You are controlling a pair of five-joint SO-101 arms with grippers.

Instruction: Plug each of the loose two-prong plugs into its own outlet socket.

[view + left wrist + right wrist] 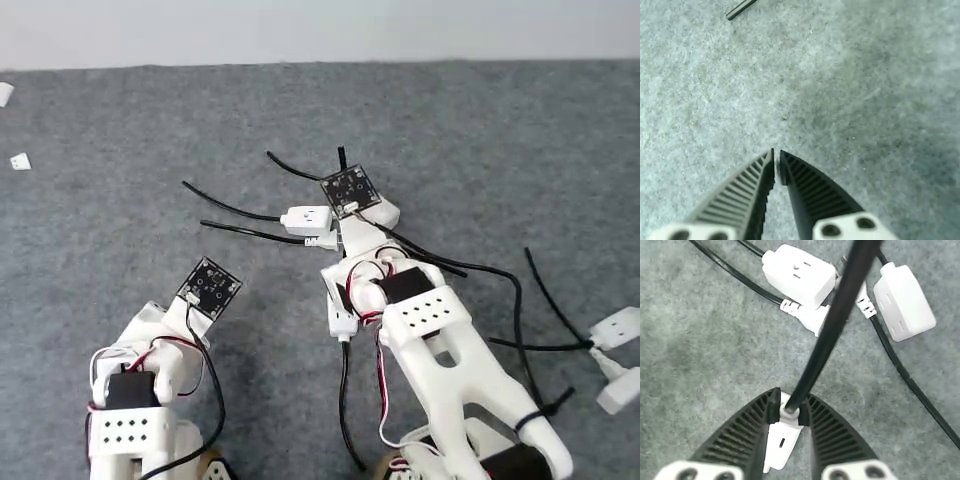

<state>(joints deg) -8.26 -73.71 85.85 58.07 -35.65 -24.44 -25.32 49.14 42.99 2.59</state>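
Observation:
My right gripper (787, 405) is shut on a white plug (782, 437), held low over the grey carpet. The plug's black cable (840, 315) rises toward the camera, and its prongs are hidden. Just beyond it lie a white outlet socket (797, 272) (305, 217), a second white socket (905, 300), and a loose white plug (807, 315) (322, 240) between them. My left gripper (776, 152) is shut with nothing in it, over bare carpet, at the near left of the table under its wrist camera (210, 285).
Black cables (480, 270) trail across the carpet to the right of the right arm. Two more white cord ends (620, 325) (620, 385) lie at the right edge. Another white cord end (343, 318) lies beside the right arm. A black cable tip (740, 7) lies ahead of the left gripper.

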